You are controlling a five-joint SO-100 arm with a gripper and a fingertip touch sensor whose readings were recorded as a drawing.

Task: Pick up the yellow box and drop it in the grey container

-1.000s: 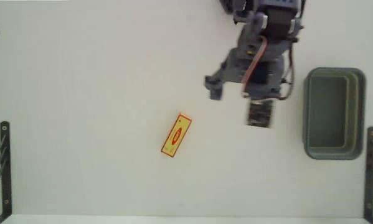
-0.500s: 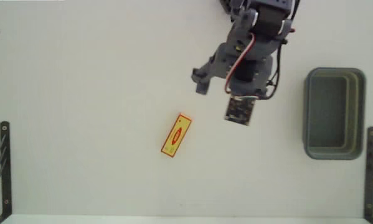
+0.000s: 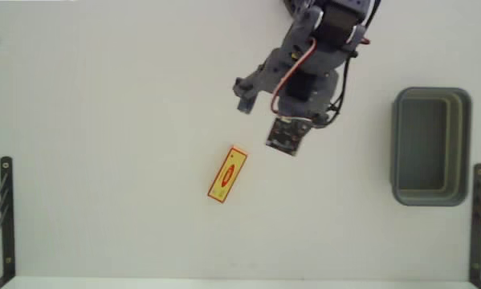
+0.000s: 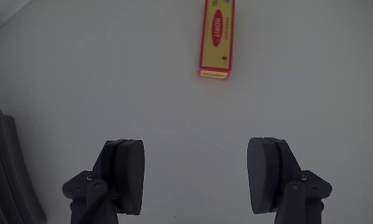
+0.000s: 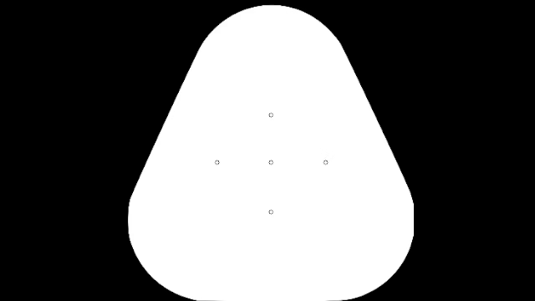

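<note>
Dark two-finger gripper has jaws spread wide, nothing between them, presumably pre-opened for the grab. Just ahead in wrist view, the small flat yellow box with red edging lies on the white table, not yet reached. In fixed view, grey-green rectangular plastic tub sits far right, empty.

White table; black racks, perhaps, at edges.
</note>
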